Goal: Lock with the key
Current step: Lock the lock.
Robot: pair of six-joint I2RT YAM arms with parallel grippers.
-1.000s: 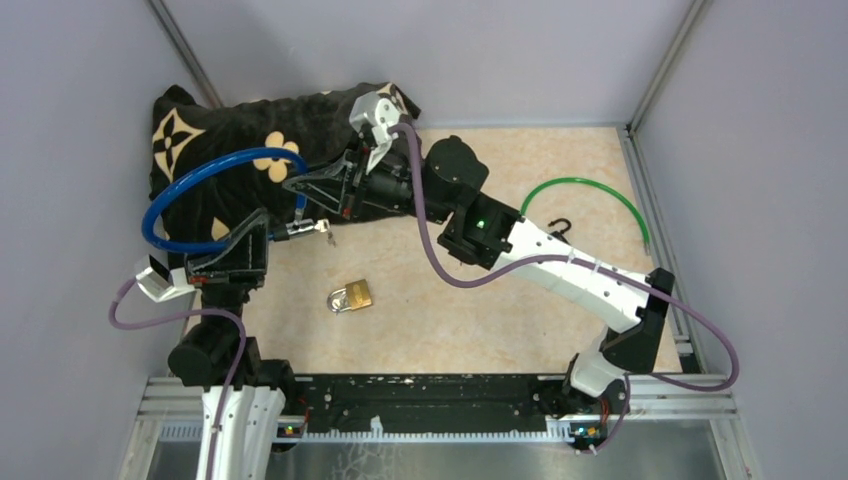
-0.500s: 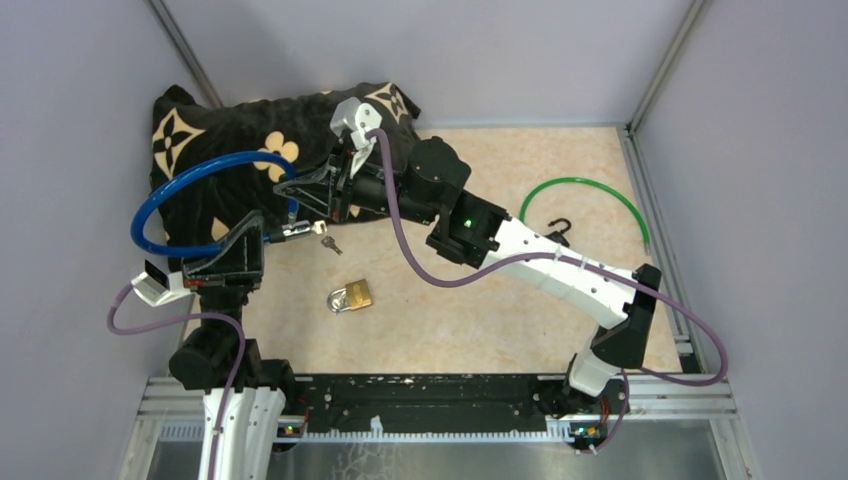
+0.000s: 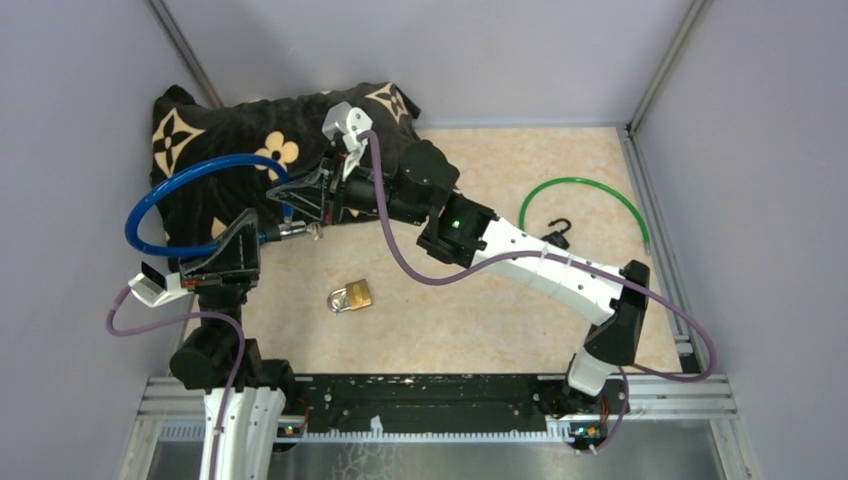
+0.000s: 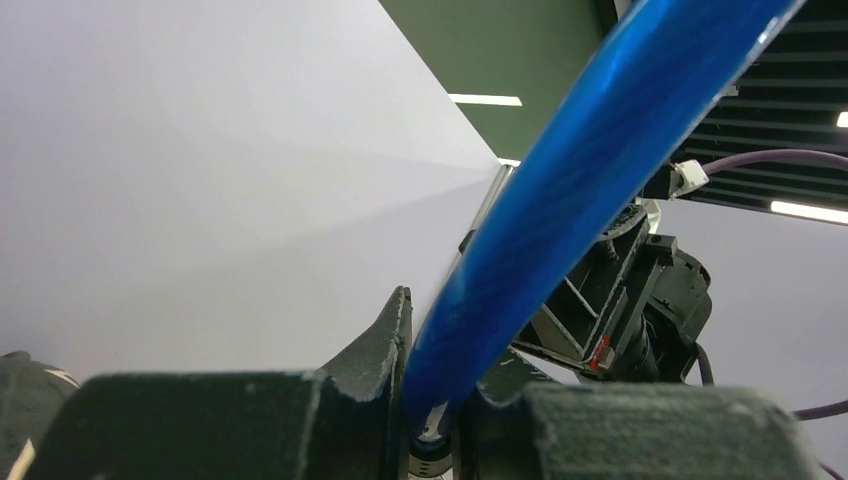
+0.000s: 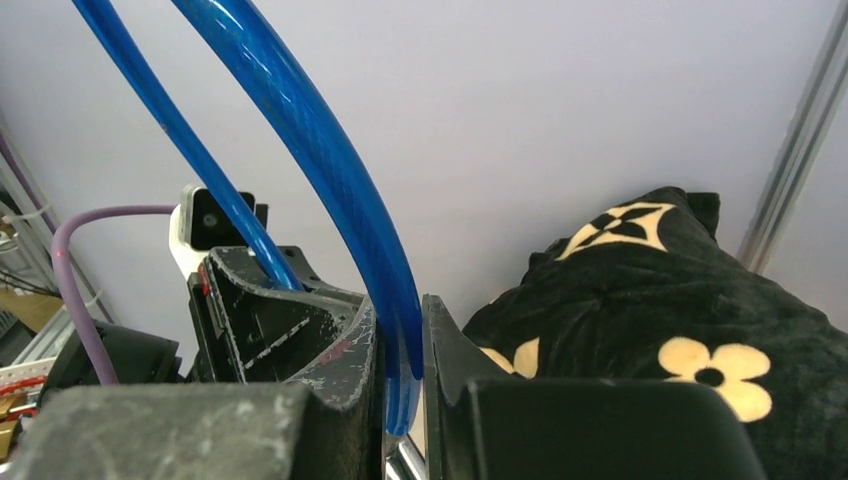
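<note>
A blue cable lock (image 3: 165,190) loops above the black cushion. My left gripper (image 3: 266,237) is shut on one end of it, and the cable (image 4: 560,200) runs up between its fingers (image 4: 392,330). My right gripper (image 3: 292,207) is shut on the other end, with the cable (image 5: 330,170) pinched between its fingers (image 5: 437,330). The two ends meet at a metal barrel (image 3: 293,229), where a small key (image 3: 317,231) hangs. A brass padlock (image 3: 351,296) lies apart on the table.
A black cushion with cream flowers (image 3: 240,130) lies at the back left and also shows in the right wrist view (image 5: 680,300). A green cable loop (image 3: 590,190) with a black hook (image 3: 560,228) lies at the right. Grey walls close in on both sides.
My right arm has reached further left, and the blue loop and its joined ends have shifted left with it. The key has swung closer to the barrel. The padlock has not moved.
</note>
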